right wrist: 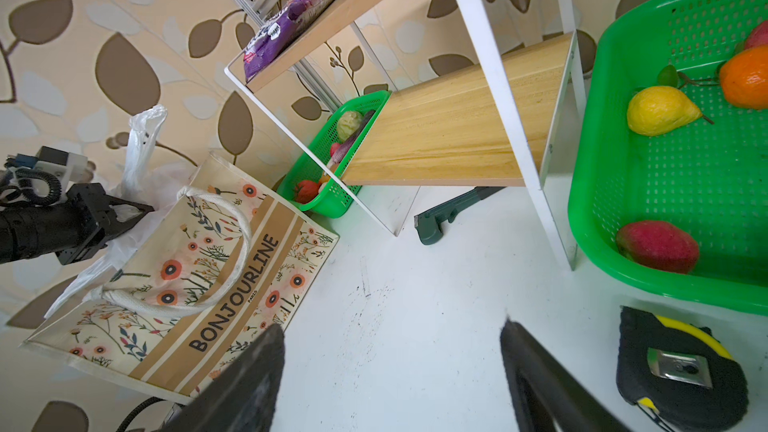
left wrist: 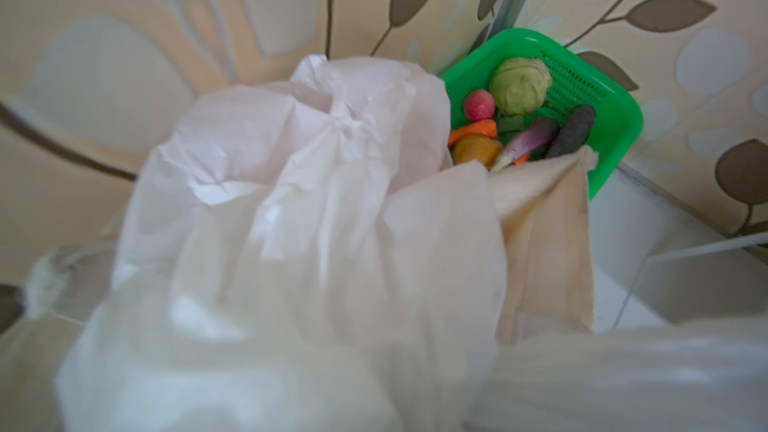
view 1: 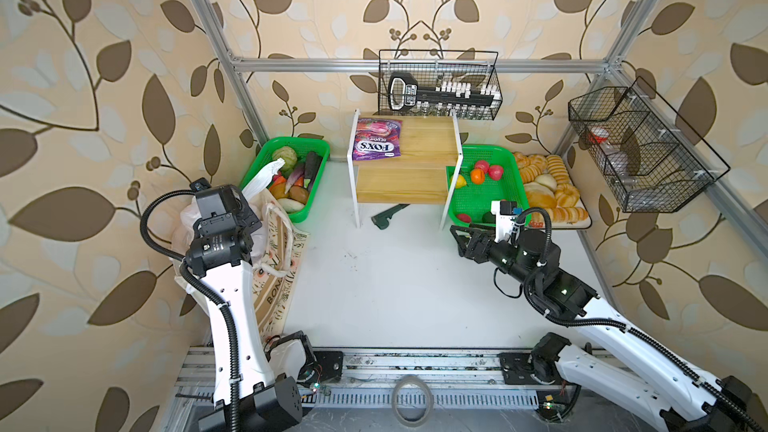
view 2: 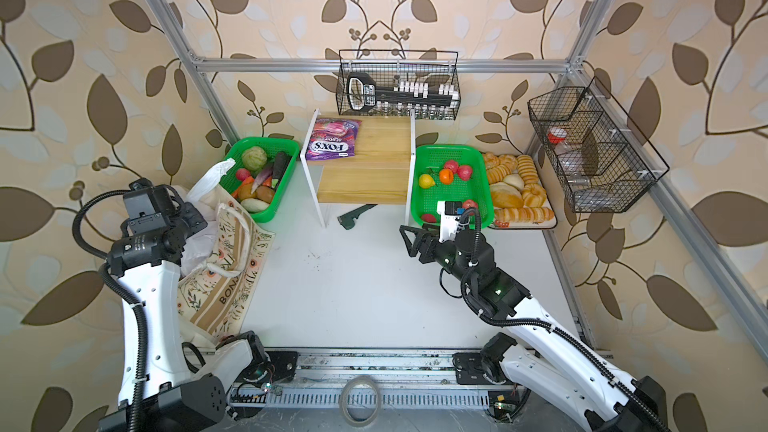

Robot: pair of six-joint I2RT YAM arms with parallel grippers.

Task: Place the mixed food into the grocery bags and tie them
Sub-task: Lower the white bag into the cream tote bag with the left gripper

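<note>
In both top views the cream canvas tote (view 1: 277, 272) slumps at the table's left edge, propped against the green vegetable basket (view 1: 299, 140); the thin white plastic carrier (view 1: 262, 176) bunches at its mouth, whether inside or behind I cannot tell; the left arm hides its own gripper there, while the right gripper (view 1: 457, 241) hangs spread wide and empty beside the green fruit basket (view 1: 482, 197), probably free to fetch food; the glossy purple sweets packet (view 1: 376, 139) lies flat on the wooden shelf (view 1: 424, 139), not yet bagged; the left wrist view shows crinkled, translucent carrier film (left wrist: 311, 180) against the tote's plain woven cloth (left wrist: 552, 243), with the green vegetable basket beyond, no fingers; the right wrist view shows the left gripper (right wrist: 139, 210) pinched tight on that film, likely lifting it to hold the mouth open or gather it for tying; the matte yellow pear (right wrist: 660, 110), dimpled orange (right wrist: 746, 76) and red fruit (right wrist: 656, 245) wait in the mesh basket.
</note>
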